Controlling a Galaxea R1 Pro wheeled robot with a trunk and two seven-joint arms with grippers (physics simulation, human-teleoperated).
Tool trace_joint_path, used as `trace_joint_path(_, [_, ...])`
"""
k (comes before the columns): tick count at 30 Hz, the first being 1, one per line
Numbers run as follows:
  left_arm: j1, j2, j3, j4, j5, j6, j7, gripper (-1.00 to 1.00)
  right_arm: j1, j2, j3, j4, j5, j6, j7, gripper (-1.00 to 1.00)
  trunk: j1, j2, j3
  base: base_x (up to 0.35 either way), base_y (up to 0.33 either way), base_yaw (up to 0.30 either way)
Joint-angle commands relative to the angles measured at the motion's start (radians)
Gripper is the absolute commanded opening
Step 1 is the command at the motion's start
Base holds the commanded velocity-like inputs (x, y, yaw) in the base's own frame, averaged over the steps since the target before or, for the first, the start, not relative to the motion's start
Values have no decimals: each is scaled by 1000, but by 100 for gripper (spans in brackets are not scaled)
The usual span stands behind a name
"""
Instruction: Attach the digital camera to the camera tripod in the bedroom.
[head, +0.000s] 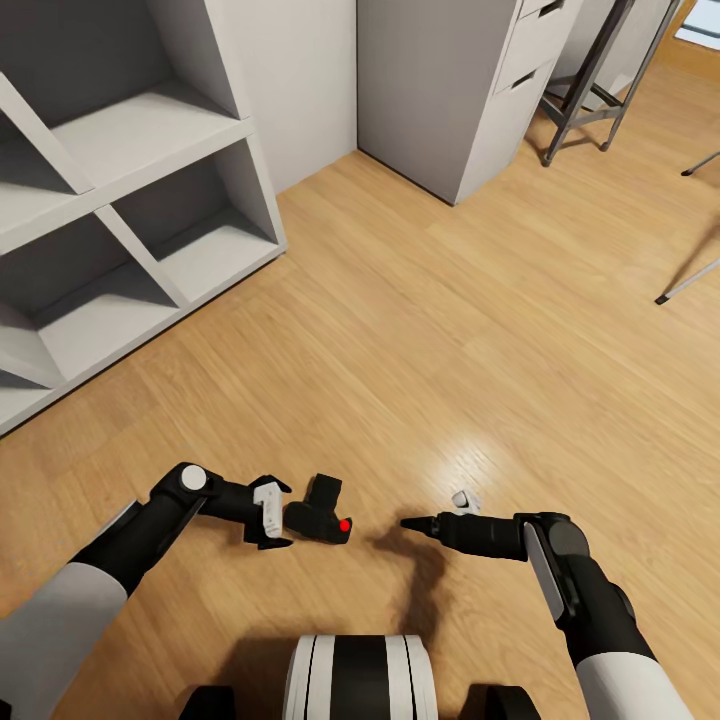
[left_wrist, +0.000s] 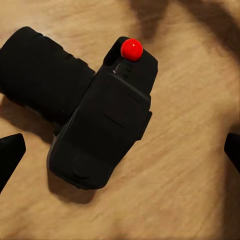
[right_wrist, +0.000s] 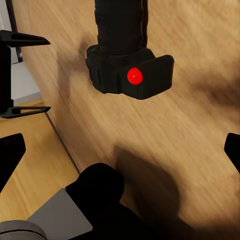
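Observation:
The digital camera (head: 320, 512) lies on the wood floor just in front of my base, a small black body with a red button (head: 345, 525) and a short lens. My left gripper (head: 282, 515) is open right beside it, one finger on each side of the camera's near end. In the left wrist view the camera (left_wrist: 100, 125) lies between the two fingertips (left_wrist: 11, 152). My right gripper (head: 410, 522) is open and points at the camera from the right, a short way off. Its wrist view shows the camera (right_wrist: 127, 65) ahead. Two silver legs of the camera tripod (head: 690, 280) reach in at the far right.
An open grey shelf unit (head: 130, 220) stands at the left. At the back stand a grey drawer cabinet (head: 480, 90) and a dark metal frame (head: 585, 95). Bare plank floor (head: 420, 330) lies between me and the tripod legs.

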Motion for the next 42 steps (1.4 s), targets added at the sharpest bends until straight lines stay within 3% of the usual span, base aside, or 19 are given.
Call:
trace_joint_path(1, [-1,1,-2,-2,-1,9,-3,100,0,0,-1,0,-8,8,-3,100,0,0,-1,0,0,0])
trace_joint_path(8, [-1,-1,-1,-2,-5,10,-3,100,0,0,-1,0,-8,8,-3,100,0,0,-1,0,0,0])
trace_joint_path(11, [-1,-10,-2,0,-24,11,-2,100,0,0,-1,0,-8,8,-3,100,0,0,-1,0,0,0])
trace_joint_path(12, [-1,-19,-2,2,-44,12,-2,100,0,0,-1,0,-8,8,-3,100,0,0,-1,0,0,0])
trace_joint_path(15, [-1,-59,-2,5,-163,17,-2,100,0,0,-1,0,-7,8,-3,100,0,0,-1,0,0,0])
trace_joint_path(21, [-1,-100,-2,10,-257,19,-1,100,0,0,-1,0,-8,8,-3,100,0,0,-1,0,0,0])
trace_joint_path(42, [-1,-106,0,9,-275,18,5,100,0,0,-1,0,-8,7,-3,100,0,0,-1,0,0,0])
